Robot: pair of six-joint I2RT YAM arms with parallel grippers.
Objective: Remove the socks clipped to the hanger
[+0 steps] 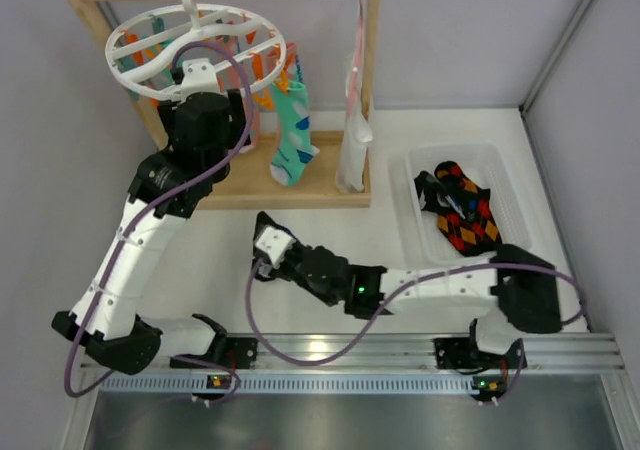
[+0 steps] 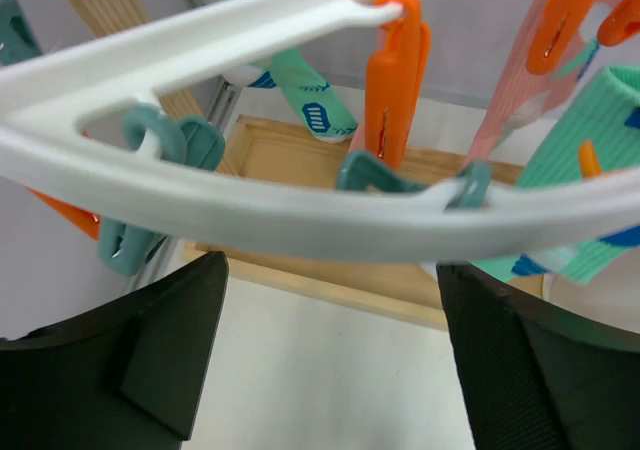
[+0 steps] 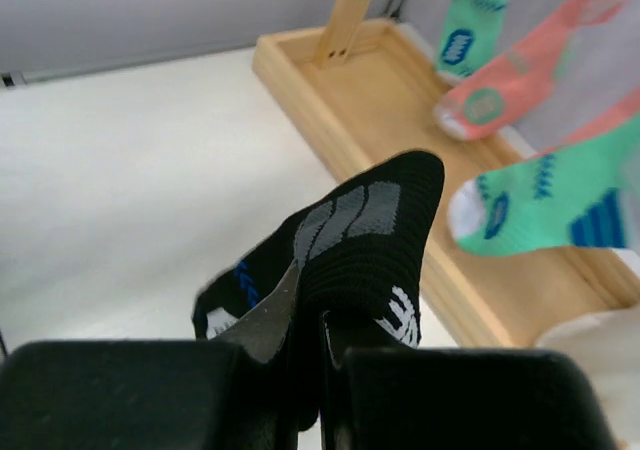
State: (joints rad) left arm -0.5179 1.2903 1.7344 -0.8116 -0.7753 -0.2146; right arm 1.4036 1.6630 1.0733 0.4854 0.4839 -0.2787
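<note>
Black sock [image 3: 352,238], one, in right pincer [image 3: 320,355]

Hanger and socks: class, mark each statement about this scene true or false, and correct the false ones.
1. The right hand is shut on a black sock. True.
2. A green sock hangs from the hanger. True.
3. The left hand grips a clip. False: it is open close to the hanger and holds nothing.
4. The bin holds only a cloth. False: patterned socks lie in it.
</note>
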